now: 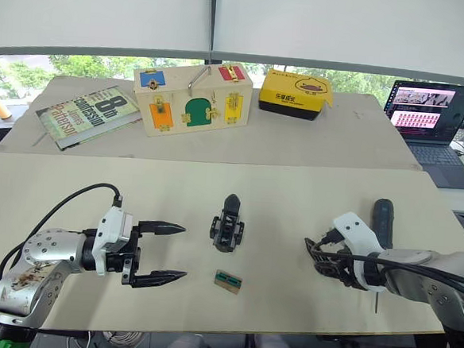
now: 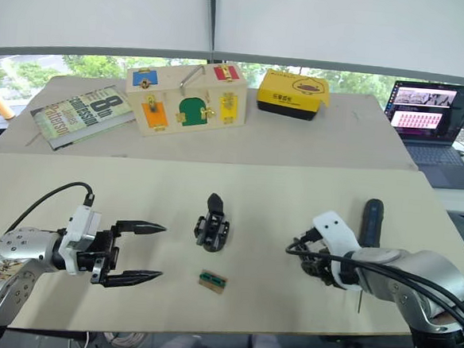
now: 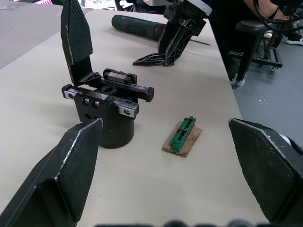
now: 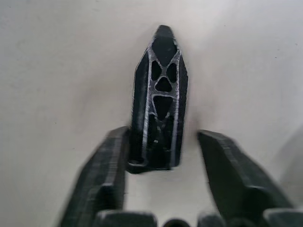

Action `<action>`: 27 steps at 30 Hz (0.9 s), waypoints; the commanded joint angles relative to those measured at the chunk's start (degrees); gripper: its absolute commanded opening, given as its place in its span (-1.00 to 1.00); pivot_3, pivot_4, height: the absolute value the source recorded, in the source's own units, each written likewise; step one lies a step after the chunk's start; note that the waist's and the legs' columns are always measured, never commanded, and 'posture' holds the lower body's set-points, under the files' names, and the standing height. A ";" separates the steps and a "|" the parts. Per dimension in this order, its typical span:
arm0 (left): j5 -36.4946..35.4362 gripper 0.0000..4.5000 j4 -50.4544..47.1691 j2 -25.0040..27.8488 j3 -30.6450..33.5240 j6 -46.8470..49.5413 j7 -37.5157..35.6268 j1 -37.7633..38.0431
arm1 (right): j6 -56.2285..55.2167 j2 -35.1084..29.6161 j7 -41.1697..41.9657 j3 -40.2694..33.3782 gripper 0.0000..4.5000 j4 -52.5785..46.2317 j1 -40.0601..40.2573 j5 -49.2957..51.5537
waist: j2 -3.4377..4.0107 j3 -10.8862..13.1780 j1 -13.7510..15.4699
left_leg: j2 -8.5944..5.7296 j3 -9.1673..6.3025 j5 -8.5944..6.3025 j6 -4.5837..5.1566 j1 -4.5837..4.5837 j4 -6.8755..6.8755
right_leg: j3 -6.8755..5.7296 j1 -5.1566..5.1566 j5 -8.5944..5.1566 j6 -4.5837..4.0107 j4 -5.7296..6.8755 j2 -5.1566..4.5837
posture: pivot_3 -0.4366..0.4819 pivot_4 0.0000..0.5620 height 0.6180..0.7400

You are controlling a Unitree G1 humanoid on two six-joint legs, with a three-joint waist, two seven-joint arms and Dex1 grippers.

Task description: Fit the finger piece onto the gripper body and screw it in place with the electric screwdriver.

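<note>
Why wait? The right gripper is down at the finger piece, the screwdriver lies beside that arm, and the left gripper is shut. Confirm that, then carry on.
Not quite: the left gripper is open, its two fingers spread wide apart, as the left eye view shows. The rest holds: the right gripper is down at the finger piece, and the screwdriver lies beside that arm.

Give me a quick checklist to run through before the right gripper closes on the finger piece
1. Finger piece lies between the right gripper fingers: ok.
2. Right gripper open, one finger touching the piece, a gap on the other side: ok.
3. Gripper body upright on the table, one finger already mounted: ok.
4. Left gripper open, apart from the gripper body: ok.
5. Electric screwdriver lying on the table beside the right arm: ok.
6. Screw in place for fastening: cannot tell.
</note>
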 commanded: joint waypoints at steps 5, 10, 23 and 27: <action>-4.04 1.00 -1.22 -1.57 3.07 2.67 4.53 -1.62 | -7.34 -3.16 4.38 -0.91 -0.50 -3.60 1.16 -1.79 | 0.03 0.00 0.17 | -0.01 -0.02 0.00 0.00 -0.01 -0.05 | -0.05 -0.01 0.00 0.00 -0.06 0.00 | -0.05 -0.47 1.00; -19.84 1.00 -5.89 -8.74 7.58 14.89 22.22 -6.77 | -32.99 0.76 9.96 -3.82 -0.50 -5.76 -0.51 -8.72 | 0.11 0.08 -0.01 | -0.04 0.03 0.00 -0.01 -0.04 -0.04 | -0.04 -0.09 0.00 0.03 0.00 0.00 | -0.05 -0.47 1.00; -37.93 1.00 -6.70 -25.15 4.25 25.91 55.38 -26.53 | -70.54 15.68 12.08 14.28 -0.50 3.13 -14.83 -35.83 | 0.10 0.11 0.01 | -0.15 0.03 0.08 -0.26 0.13 0.12 | -0.03 -0.13 -0.01 -0.01 0.45 0.01 | -0.05 -0.47 1.00; -34.53 1.00 -5.56 -28.63 1.94 24.71 57.45 -27.91 | -72.81 17.83 13.43 14.63 -0.50 5.32 -15.94 -37.63 | 0.10 0.11 -0.19 | -0.22 0.03 0.11 -0.22 0.13 0.09 | -0.16 -0.18 -0.01 -0.01 0.42 0.04 | -0.05 -0.47 1.00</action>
